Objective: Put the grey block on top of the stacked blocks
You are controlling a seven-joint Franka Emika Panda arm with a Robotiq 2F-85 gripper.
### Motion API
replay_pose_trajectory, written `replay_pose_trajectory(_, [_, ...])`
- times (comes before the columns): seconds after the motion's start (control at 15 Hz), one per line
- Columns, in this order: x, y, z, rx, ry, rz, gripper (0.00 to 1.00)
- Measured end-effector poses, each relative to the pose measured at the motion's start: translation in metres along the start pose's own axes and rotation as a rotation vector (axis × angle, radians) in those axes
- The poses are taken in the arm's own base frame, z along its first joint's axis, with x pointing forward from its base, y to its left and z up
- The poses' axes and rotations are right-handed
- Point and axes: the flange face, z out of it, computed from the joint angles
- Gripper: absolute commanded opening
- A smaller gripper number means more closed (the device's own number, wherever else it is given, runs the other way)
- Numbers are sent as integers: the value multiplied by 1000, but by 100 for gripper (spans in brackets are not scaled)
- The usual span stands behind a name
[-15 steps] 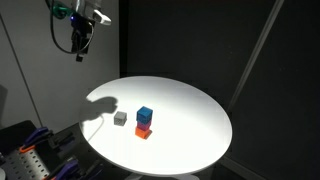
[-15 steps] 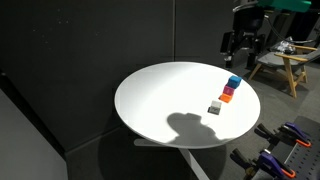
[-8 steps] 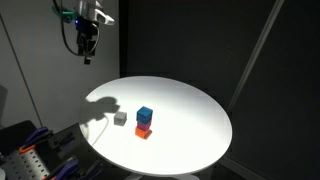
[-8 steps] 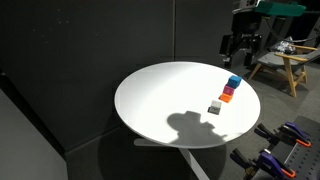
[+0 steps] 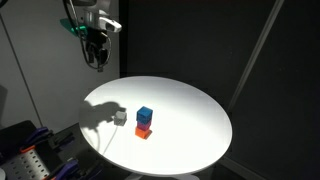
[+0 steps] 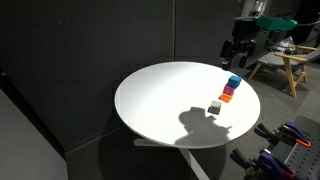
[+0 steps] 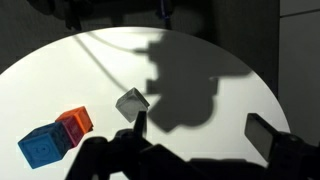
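The grey block (image 5: 120,117) is a small light-grey cube lying on the round white table (image 5: 190,115), just beside the stacked blocks. It also shows in the other exterior view (image 6: 214,107) and in the wrist view (image 7: 131,103). The stacked blocks (image 5: 145,122) are a blue cube above a magenta cube above an orange-red cube, seen too in an exterior view (image 6: 230,89) and lying sideways in the wrist view (image 7: 55,137). My gripper (image 5: 97,62) hangs high above the table's edge, well apart from both, also visible in an exterior view (image 6: 238,57). Its fingers (image 7: 200,135) are spread and empty.
The arm's shadow (image 5: 100,110) falls on the table near the grey block. Dark curtains surround the table. A wooden armchair (image 6: 285,68) is behind it, and clamps and tools (image 5: 30,155) lie below the table's edge.
My gripper has moved sideways and lower towards the table over the last second. Its shadow has shifted closer to the grey block. The blocks have not moved.
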Motion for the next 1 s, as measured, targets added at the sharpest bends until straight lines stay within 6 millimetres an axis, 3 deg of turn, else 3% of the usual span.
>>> replay_pose_trajectory(0.33, [12,23,19,3,60,-64,100])
replay_pose_trajectory(1.0, [42,35,79,-72,83,-133,100])
